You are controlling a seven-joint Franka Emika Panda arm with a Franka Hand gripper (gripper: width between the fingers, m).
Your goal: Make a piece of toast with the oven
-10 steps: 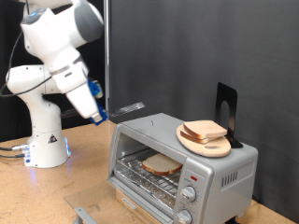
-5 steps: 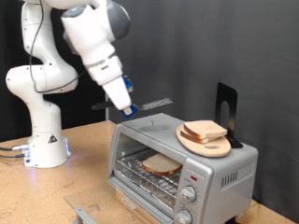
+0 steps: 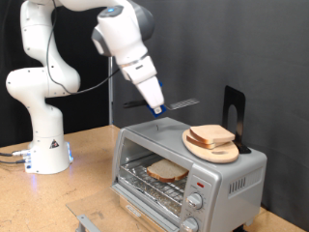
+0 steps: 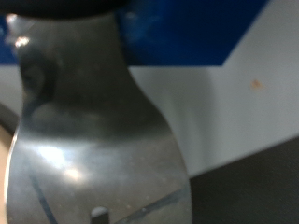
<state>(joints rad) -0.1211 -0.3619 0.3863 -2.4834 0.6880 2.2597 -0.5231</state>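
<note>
End effector point(image 3: 159, 109) is gripping a flat metal spatula point(image 3: 181, 103), blade extending toward the exterior view's right above the oven point(image 3: 188, 164). The piece of toast point(image 3: 168, 171) is lying on the wire rack inside the open oven, directly below the end effector.

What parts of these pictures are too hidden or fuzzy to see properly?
- Gripper: in the exterior view too small to tell whether its fingers are open or shut around the flat metal tool.
- Wrist view: the metal tool fills the frame up close and blurred, hiding the oven and bread.
- Oven: its knobs are too small to read.
- Piece of toast: partly hidden by the oven's frame.
</note>
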